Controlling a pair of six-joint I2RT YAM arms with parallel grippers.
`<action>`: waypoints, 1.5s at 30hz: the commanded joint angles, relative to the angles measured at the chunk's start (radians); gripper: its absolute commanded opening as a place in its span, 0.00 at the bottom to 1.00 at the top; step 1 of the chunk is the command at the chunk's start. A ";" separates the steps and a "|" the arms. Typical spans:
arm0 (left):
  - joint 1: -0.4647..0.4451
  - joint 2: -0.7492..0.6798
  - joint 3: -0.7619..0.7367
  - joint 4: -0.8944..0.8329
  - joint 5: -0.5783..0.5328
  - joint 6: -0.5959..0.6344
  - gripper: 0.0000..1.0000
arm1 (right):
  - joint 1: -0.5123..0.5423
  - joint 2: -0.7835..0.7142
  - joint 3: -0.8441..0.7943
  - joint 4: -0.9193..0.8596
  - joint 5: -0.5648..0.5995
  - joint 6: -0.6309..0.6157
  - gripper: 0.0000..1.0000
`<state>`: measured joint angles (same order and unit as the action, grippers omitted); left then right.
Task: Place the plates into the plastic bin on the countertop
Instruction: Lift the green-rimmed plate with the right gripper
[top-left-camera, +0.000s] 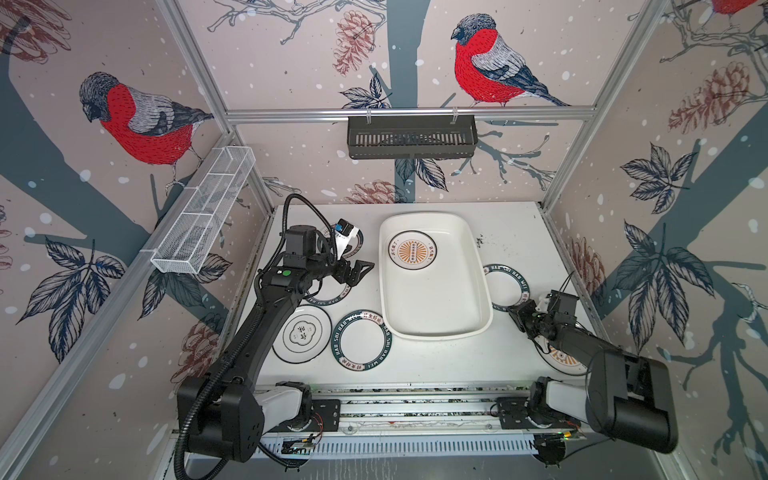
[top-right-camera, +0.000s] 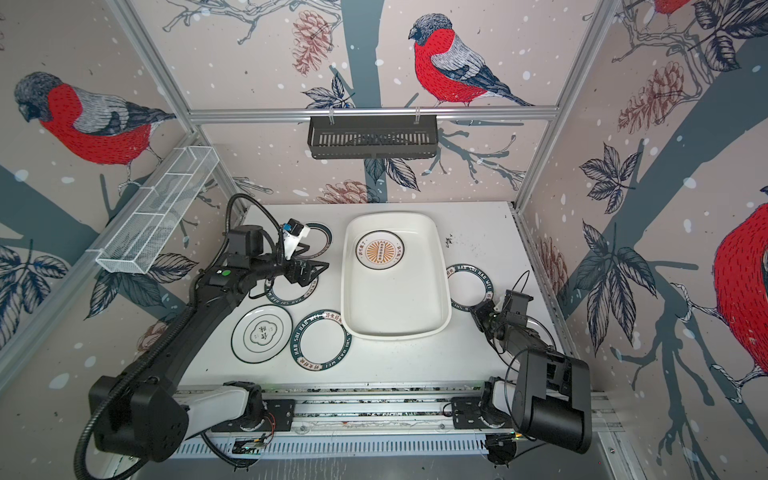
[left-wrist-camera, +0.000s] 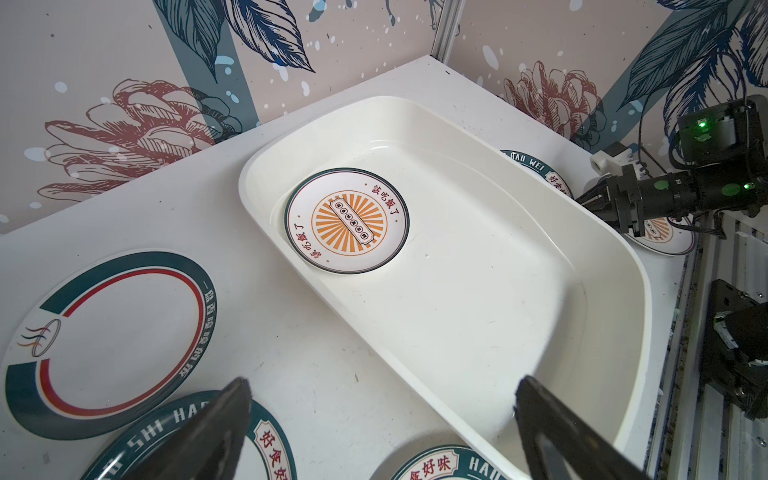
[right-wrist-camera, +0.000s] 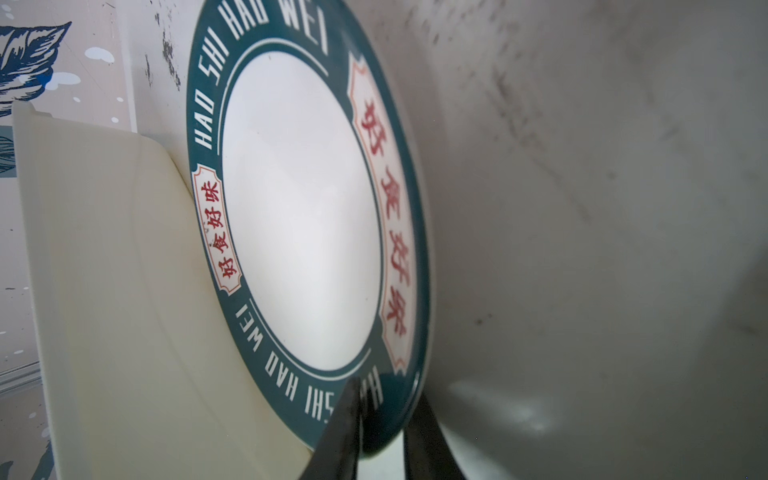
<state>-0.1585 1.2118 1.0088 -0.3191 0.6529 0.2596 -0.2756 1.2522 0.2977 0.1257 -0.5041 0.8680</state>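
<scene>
Fingertips of my right gripper are pinching a green-rimmed plate on the countertop beside the plastic bin, my left gripper is hanging open, and one sunburst plate is lying inside, five other plates waiting.

Glossy plates, smooth plastic bin, scuffed matt countertop, perhaps laminate.

One plate is lying in the bin mid-countertop; other plates are lying left and right of it.
</scene>
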 joint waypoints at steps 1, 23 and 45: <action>0.000 -0.006 0.012 0.011 0.013 0.003 0.98 | -0.003 0.029 -0.006 -0.025 0.014 0.010 0.18; -0.003 -0.010 0.016 0.028 0.016 -0.007 0.98 | -0.036 0.036 0.017 0.055 -0.014 0.044 0.04; -0.004 -0.006 0.025 0.020 -0.006 0.007 0.98 | -0.059 0.038 0.135 0.089 -0.042 0.087 0.01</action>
<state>-0.1604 1.2064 1.0256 -0.3187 0.6495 0.2516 -0.3344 1.2938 0.4152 0.1894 -0.5426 0.9432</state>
